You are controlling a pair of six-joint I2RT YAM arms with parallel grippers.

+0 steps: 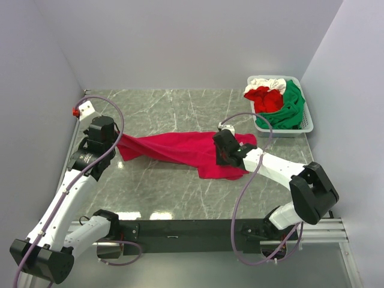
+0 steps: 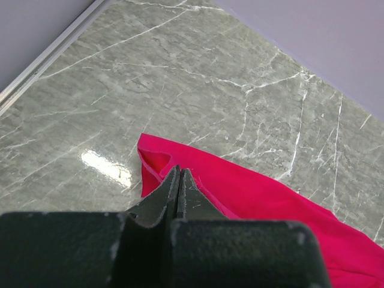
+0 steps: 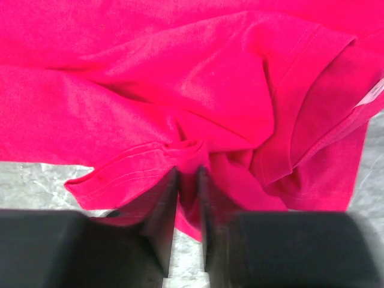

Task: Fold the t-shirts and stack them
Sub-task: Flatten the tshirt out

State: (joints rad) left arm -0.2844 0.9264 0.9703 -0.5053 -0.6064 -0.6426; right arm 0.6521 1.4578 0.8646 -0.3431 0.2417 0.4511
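The large crimson-red t-shirt lies crumpled and stretched across the marble table between my two grippers. My left gripper is shut on its left corner; in the left wrist view the closed gripper sits at the cloth's hem. My right gripper is over the shirt's bunched right part. In the right wrist view the gripper pinches a fold of the shirt. Green, red and white shirts lie heaped in the basket.
The white slotted basket stands at the back right, close to the right wall. A white bracket with a red knob sits on my left gripper. Grey walls enclose the table on three sides.
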